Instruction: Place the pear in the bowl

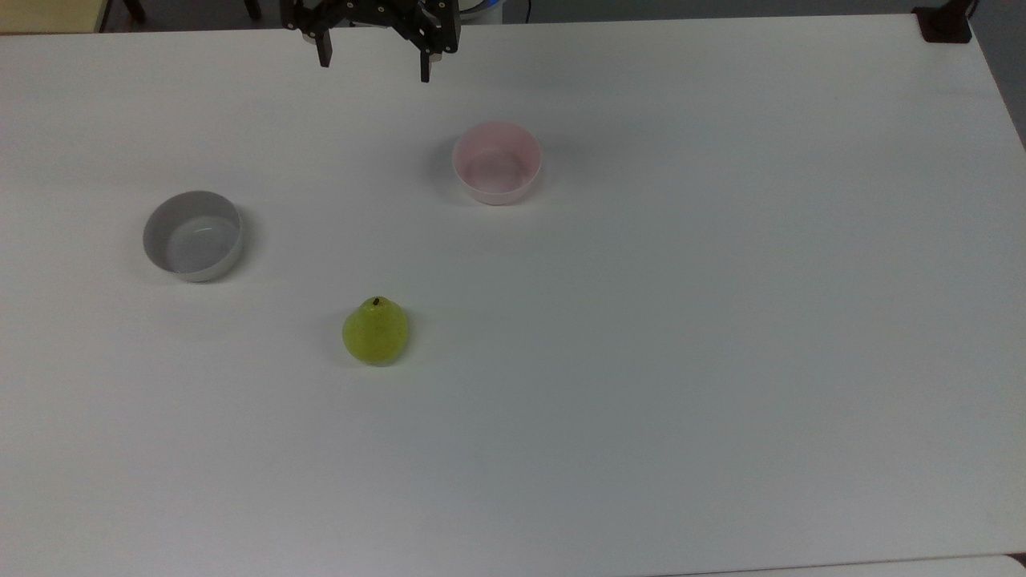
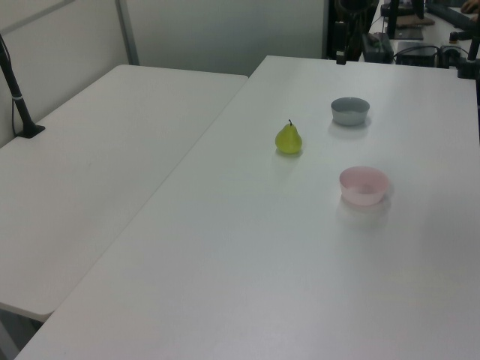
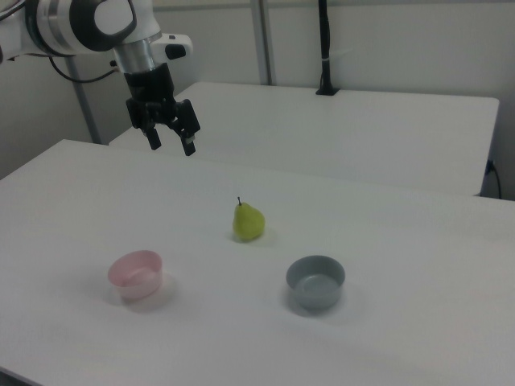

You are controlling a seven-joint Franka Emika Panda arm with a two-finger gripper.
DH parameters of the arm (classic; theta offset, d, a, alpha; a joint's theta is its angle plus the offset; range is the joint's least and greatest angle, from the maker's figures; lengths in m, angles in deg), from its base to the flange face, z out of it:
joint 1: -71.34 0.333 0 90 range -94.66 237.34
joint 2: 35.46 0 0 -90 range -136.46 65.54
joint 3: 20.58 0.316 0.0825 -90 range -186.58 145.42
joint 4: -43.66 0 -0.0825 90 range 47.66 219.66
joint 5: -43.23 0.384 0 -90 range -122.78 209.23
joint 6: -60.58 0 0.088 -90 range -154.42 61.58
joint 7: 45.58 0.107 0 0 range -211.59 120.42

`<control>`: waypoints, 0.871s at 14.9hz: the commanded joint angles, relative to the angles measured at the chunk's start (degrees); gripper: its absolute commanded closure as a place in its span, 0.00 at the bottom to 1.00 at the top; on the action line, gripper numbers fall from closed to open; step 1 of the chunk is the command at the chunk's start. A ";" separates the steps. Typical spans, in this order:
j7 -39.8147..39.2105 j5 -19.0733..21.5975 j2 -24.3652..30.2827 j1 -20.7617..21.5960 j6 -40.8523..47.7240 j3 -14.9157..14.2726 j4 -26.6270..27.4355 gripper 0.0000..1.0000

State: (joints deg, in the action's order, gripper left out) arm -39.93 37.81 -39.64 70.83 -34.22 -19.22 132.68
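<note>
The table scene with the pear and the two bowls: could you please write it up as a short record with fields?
pear: upright on the white table, stem up, nothing touching it
pink bowl: empty, apart from the pear, nearer the arm's end of the table in the top view
grey bowl: empty, at the top view's left of the pear
tool: open, holding nothing, up in the air above the table, away from the pear
task state: pear not yet picked up
</note>
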 commanded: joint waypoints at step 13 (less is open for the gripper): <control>-1.08 -0.64 -13.74 -0.11 -20.84 -0.22 0.19 0.00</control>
State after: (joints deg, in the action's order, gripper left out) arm -40.01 37.80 -50.23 70.81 -50.20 -19.13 132.97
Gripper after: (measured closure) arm 0.000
